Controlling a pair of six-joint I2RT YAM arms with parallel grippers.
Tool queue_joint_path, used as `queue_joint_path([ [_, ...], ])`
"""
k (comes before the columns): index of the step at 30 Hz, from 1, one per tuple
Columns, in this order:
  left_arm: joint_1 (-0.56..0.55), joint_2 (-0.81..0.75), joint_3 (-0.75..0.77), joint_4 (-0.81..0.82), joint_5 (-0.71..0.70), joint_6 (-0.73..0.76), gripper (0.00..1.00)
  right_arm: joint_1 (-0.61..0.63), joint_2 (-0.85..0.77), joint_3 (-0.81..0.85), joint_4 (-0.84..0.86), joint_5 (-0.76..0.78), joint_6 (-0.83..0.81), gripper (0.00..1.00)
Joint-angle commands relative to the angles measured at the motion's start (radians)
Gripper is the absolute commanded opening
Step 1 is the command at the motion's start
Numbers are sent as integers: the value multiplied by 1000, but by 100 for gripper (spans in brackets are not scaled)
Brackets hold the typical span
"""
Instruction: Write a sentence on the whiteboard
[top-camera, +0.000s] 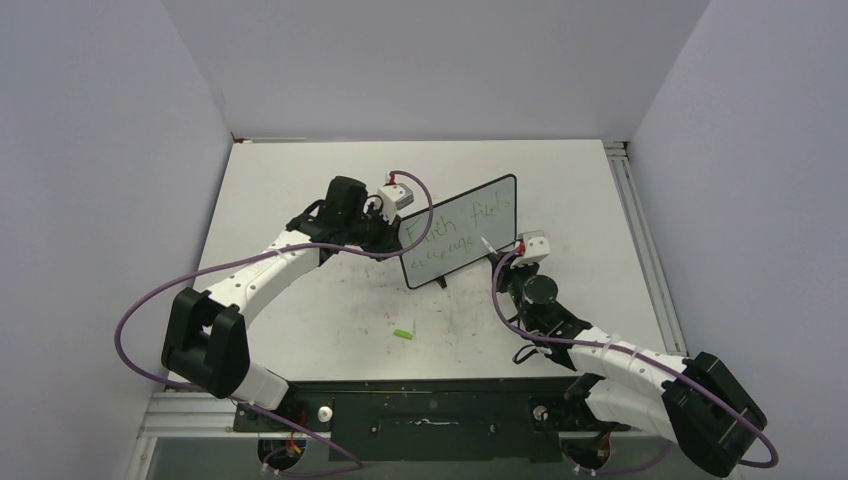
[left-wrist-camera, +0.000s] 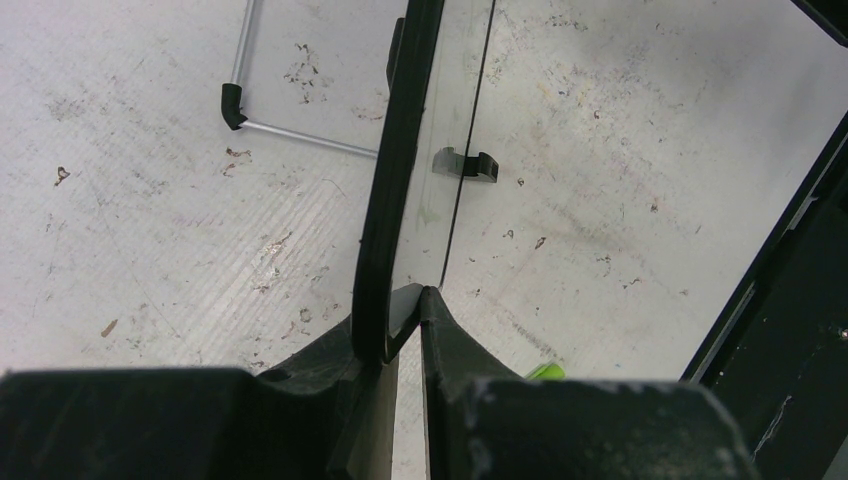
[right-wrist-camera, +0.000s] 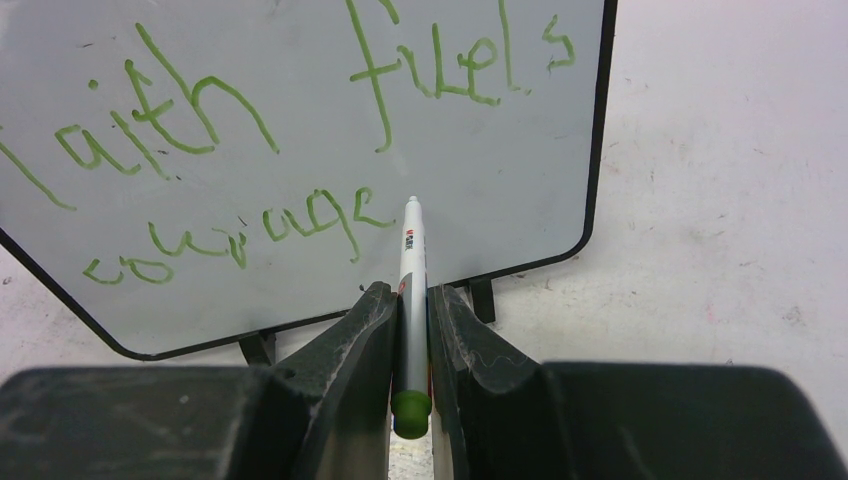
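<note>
Black-framed glossy white whiteboard (top-camera: 460, 230): edge being clamped by left gripper (left-wrist-camera: 405, 312). White green-ended marker (right-wrist-camera: 411, 245): being pinched tight by right gripper (right-wrist-camera: 411, 298); light, steady tip pressure being advised.

We see the whiteboard (top-camera: 460, 232) standing mid-surface (top-camera: 320, 335), the sentence (top-camera: 452, 232) on its front face, left pincer (left-wrist-camera: 405, 305) clamped on its left edge, right pincer (right-wrist-camera: 410, 295) before its right half, marker (right-wrist-camera: 411, 250) in it pointing at the face, a small loose piece (top-camera: 404, 332) lying before the whiteboard
</note>
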Motion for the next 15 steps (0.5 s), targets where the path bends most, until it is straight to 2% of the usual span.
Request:
queue_joint_path([
  [1, -8, -8, 6, -35, -51, 51, 0, 4, 16, -4, 24, 17, 17, 5],
  [15, -8, -8, 6, -36, -53, 51, 0, 4, 37, -4, 22, 15, 26, 5],
])
